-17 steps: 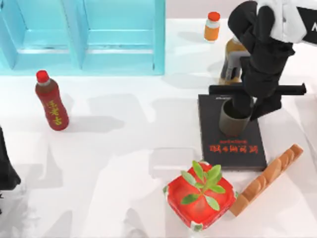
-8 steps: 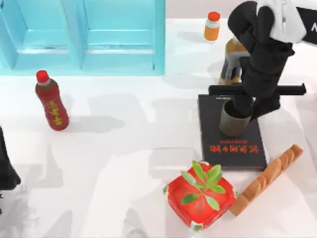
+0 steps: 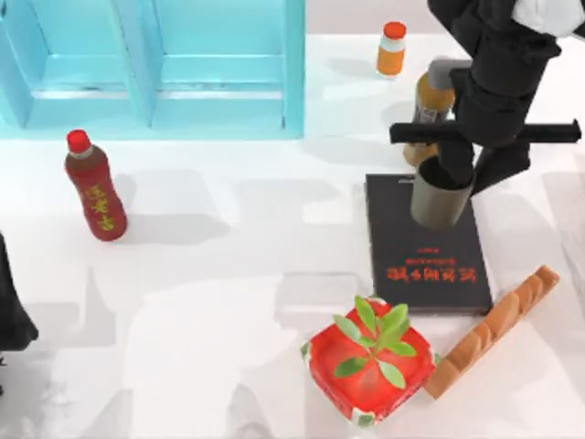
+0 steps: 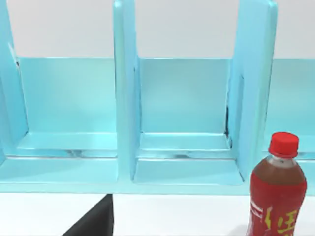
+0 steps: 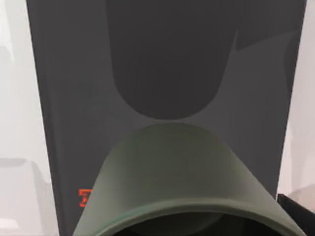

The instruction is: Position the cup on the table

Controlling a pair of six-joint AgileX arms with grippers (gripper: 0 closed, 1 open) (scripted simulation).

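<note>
Now the right gripper (image 3: pixel 448 176), pinching the cup (image 3: pixel 440 201), has lifted it off the black book (image 3: pixel 425 251) (left arm parked); counter (image 3: pixel 228 274) placement remains.

A blue shelf (image 3: pixel 155 69) stands along the far edge on the left, its open bays empty. Just in front of it, a red-capped bottle (image 3: pixel 94 187) of dark drink stands upright near the left side. On the right lies a black book (image 3: pixel 425 251) with red lettering. Beyond the book stands an amber bottle (image 3: pixel 428 110), and farther back a small orange bottle (image 3: pixel 391 49) with a red cap. A red square pot (image 3: pixel 368 366) with a green plant sits near the front, close to the book's near corner. Beside it, a ridged orange-brown bar (image 3: pixel 494 329) lies slantwise.
</note>
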